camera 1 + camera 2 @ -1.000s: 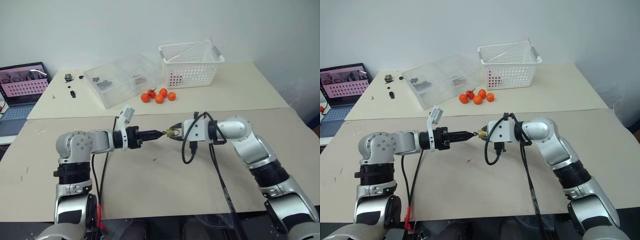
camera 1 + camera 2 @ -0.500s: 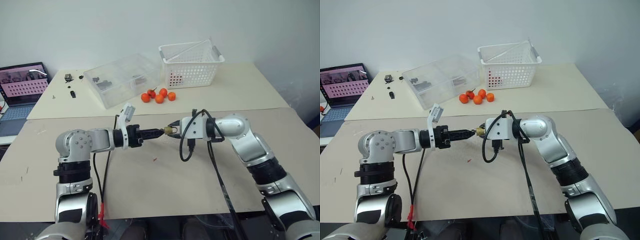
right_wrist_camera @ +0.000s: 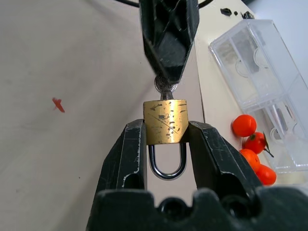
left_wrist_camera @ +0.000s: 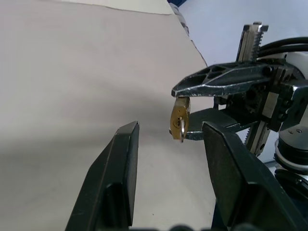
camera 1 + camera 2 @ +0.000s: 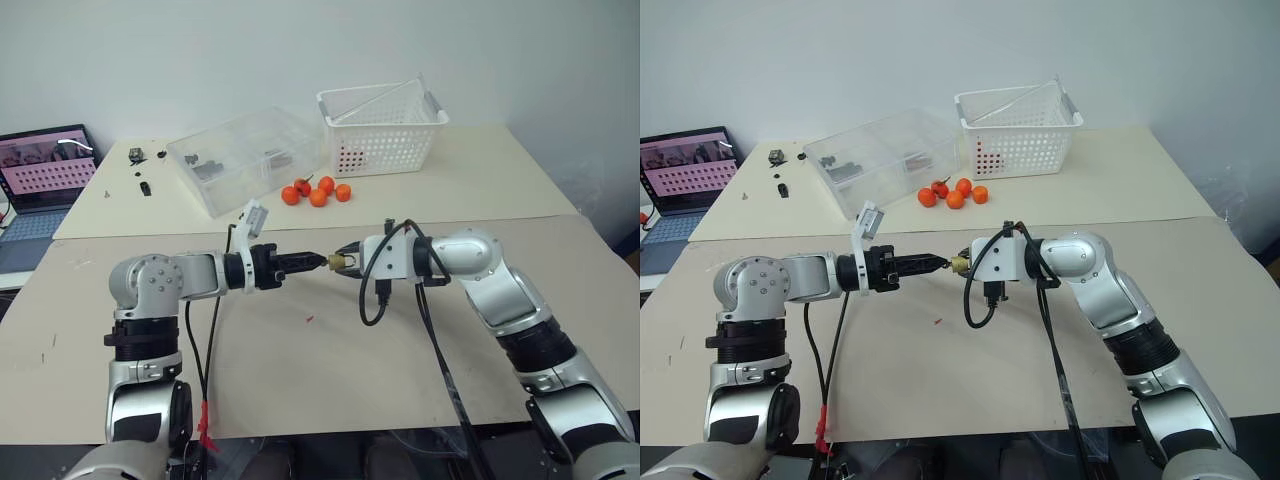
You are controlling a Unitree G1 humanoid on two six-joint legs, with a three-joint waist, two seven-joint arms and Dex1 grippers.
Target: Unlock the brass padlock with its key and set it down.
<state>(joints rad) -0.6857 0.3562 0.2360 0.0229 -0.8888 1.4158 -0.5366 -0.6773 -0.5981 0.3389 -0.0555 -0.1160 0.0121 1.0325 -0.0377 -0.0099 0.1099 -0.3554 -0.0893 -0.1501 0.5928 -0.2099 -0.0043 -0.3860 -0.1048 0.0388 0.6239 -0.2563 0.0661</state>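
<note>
Right gripper [image 3: 166, 144]: fingers are seen clamped on the two sides of the brass padlock [image 3: 166, 122], which is held clear of the table [image 5: 330, 370].
Padlock: the gold body is wedged between the right fingertips; its silvery shackle loop hangs back between the fingers, toward the wrist. The keyhole face is turned outward, away from the right fingers.
Key [image 3: 165, 87]: a silvery key head is seen standing out of the padlock's outer face, just beyond the right fingertips.
Left gripper [image 3: 167, 79]: its tips are met at the key head; fingers are seen apart in the left wrist view [image 4: 124, 159], with padlock and key ahead of them and between their lines. The key is not actually gripped yet.
Beyond the fingers: orange fruits [image 5: 317, 192] are noted well apart from both grippers, beside a clear plastic box [image 5: 245, 158]; a white basket [image 5: 382, 128] is set further back.
</note>
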